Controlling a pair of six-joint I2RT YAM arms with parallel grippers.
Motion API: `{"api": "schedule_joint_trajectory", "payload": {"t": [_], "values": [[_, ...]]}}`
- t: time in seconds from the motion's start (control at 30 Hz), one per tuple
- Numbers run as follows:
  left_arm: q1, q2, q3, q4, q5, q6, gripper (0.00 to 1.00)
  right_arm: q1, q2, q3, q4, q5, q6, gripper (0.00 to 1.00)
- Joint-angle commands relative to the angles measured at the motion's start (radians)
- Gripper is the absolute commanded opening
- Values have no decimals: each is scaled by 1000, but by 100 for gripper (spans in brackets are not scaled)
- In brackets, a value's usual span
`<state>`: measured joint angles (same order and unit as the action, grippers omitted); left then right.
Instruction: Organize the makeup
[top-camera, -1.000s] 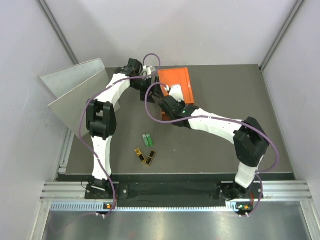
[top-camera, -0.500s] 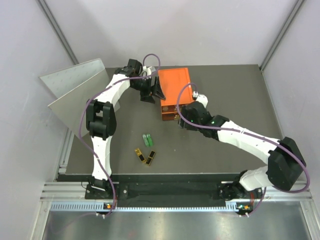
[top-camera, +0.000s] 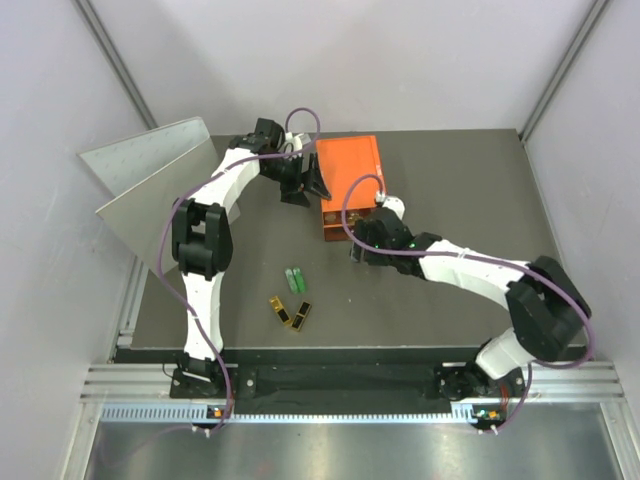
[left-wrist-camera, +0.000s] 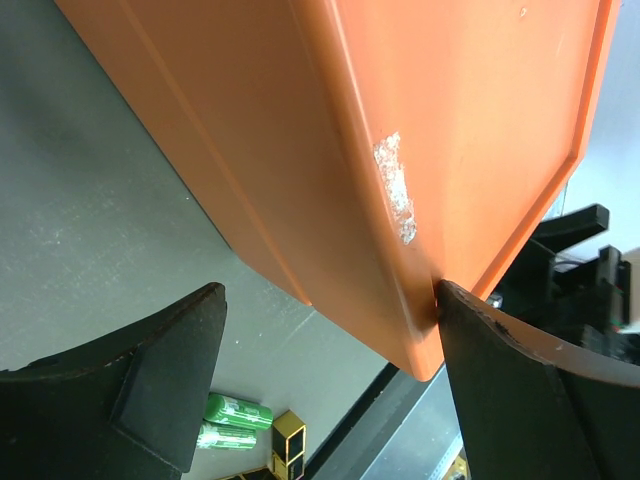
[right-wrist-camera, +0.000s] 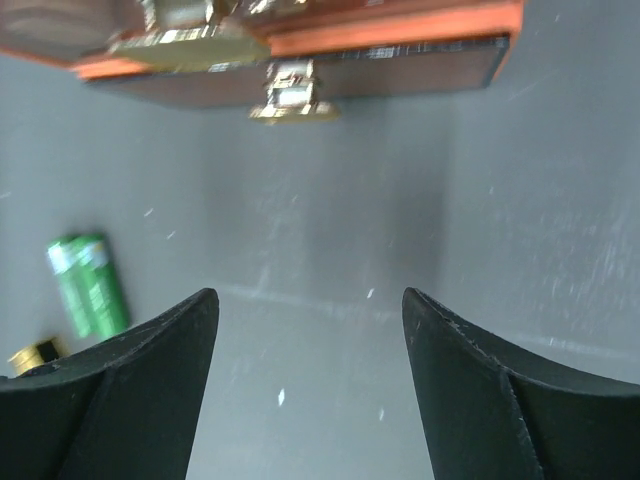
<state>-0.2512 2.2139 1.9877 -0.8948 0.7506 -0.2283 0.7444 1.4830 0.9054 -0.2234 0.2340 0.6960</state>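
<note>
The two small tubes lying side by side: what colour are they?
The tubes are green, seen best in the right wrist view.

Two green tubes (top-camera: 294, 279) are lying flat on the dark table (top-camera: 420, 310). They are touching side by side along their whole length, with their long axes running roughly from the near edge toward the far edge and their glossy bodies showing pale bands near one end. Just beside them, toward the near edge, two black-gold flat cases (top-camera: 281, 311) are also lying flat. These are slim dark rectangles with gold trim, angling toward each other in a shallow V, with their nearer ends almost meeting and their farther ends spreading apart.
</note>
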Motion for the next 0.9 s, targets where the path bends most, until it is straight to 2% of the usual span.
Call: {"api": "schedule_joint_trajectory", "payload": {"t": [0.0,0.53,0.87], "values": [[6,44,-58,-67,-232,93,88,12,81,93,42,100,-62,74],[6,75,-87,-70,-186,112,89,58,269,253,113,232,-249,74],[6,142,13,-72,-143,95,89,58,341,237,216,277,-285,70]]}}
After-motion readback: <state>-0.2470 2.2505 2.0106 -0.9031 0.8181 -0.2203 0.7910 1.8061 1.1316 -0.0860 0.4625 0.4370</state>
